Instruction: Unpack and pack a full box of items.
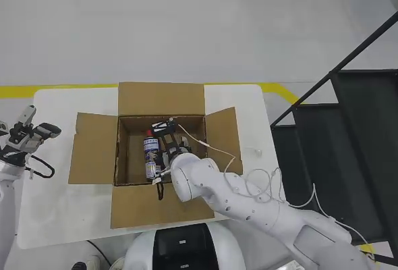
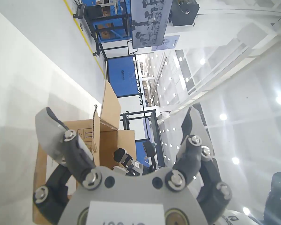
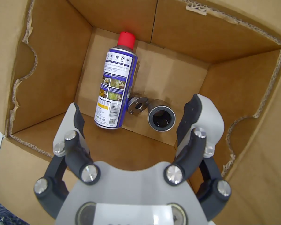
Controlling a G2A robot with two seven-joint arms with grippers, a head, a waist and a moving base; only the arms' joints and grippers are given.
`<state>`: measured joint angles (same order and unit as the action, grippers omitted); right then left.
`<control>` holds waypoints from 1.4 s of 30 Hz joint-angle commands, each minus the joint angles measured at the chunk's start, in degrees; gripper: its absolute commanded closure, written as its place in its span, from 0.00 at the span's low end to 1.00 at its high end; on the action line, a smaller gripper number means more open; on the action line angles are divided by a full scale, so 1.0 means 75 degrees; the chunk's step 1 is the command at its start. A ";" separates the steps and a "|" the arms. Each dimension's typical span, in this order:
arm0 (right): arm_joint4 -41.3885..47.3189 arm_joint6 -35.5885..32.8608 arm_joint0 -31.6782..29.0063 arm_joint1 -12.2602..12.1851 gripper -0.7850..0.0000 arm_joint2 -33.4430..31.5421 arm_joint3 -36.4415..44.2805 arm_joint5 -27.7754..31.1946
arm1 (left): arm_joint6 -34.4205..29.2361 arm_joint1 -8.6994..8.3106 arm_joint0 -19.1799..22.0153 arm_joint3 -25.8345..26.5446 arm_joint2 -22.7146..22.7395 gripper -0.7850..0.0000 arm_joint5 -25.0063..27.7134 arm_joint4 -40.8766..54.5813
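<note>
Top view, right claw [image 1: 168, 136] spread over box [image 1: 161, 99], left claw [image 1: 38, 121] spread at table [image 1: 57, 209] edge

My right gripper [image 1: 168, 133] is inside the open cardboard box [image 1: 94, 156] at the centre of the frame. It is just beside a blue spray can [image 1: 150, 156] lying on the box floor, red cap toward the top. The box's four flaps are folded outward. My left gripper [image 1: 38, 123] hangs at the frame's left edge, over the white table's [image 1: 50, 209] end, well apart from the box.
</note>
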<state>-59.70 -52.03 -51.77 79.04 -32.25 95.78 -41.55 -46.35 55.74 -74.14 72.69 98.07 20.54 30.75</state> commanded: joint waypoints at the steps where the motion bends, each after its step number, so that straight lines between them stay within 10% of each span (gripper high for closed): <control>1: 0.0001 0.0000 0.0000 0.0000 0.00 0.0000 0.0000 0.0000 | 0.0000 0.0000 0.0000 0.0000 0.0000 0.00 0.0000 0.0000; 9: 0.0443 0.0179 0.0359 0.0218 0.00 0.0025 -0.0717 0.0842 | 0.0000 0.0000 0.0000 0.0000 0.0000 0.00 0.0000 0.0000; 25: 0.2093 0.0357 0.1890 0.1993 0.00 0.1264 -0.4341 0.1200 | 0.0000 0.0000 0.0000 0.0000 0.0000 0.00 0.0000 0.0000; 42: 0.2294 0.0751 0.1921 0.2608 0.00 0.1048 -0.5684 0.1124 | 0.0000 0.0000 0.0000 0.0000 0.0000 0.00 0.0000 0.0000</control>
<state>-42.58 -46.63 -37.37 98.37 -24.37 53.67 -33.26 -46.35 55.74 -74.14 72.69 98.07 20.54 30.75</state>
